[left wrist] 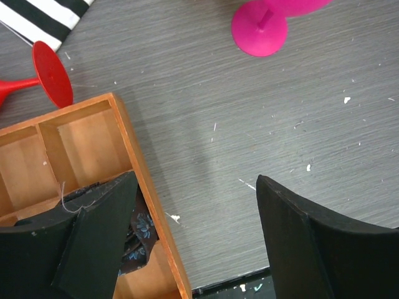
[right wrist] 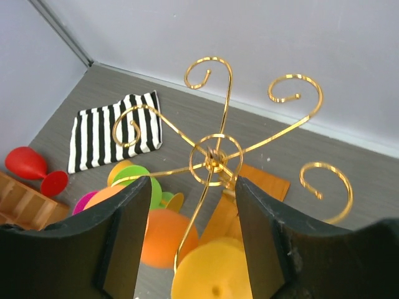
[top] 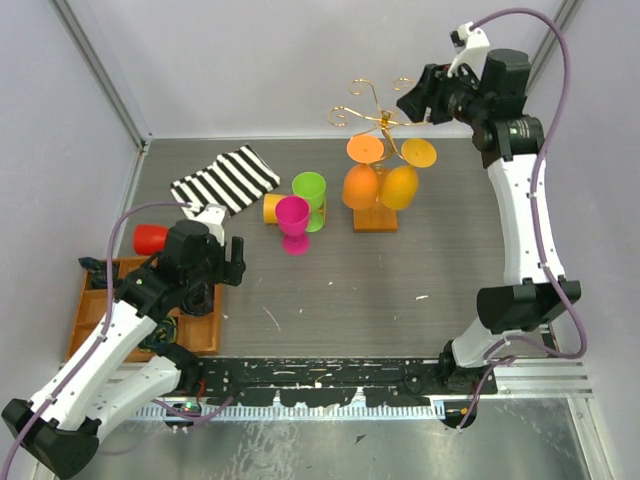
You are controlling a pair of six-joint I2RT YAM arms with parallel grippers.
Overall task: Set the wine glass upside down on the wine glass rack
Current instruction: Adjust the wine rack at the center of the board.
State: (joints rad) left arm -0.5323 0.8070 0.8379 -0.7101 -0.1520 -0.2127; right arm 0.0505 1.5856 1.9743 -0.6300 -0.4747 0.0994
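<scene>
Plainly, neither arm has a glass in hand. The right gripper [top: 408, 98] hangs above the top of the wine glass rack [top: 372, 118], at the far right of the table. Its jaws are spread wide and empty, and in the right wrist view the rack's gold hub shows between them. Two glasses already hang bowl-down from the rack: an orange glass [top: 361, 182] and, to its right, a yellow glass [top: 400, 185]. The curls on the far and right sides look bare.

The left gripper [top: 235, 262] is also wide open and holds nothing. It hovers well above the table at the near left, over the right edge of the wooden tray [top: 205, 335].

The likeliest next piece is the pink wine glass [top: 293, 222]. It stands upright near the middle of the table with its long axis vertical and its mouth up, and a green glass [top: 310, 192] is just beside it on the far side. It lies to the far right of the left jaws, so the left arm is clearly the nearer one. The rack is further right again, on the right arm's side.

A red glass [top: 150, 238] lies on its side at the far edge of the tray, near a striped cloth [top: 226, 178].
</scene>
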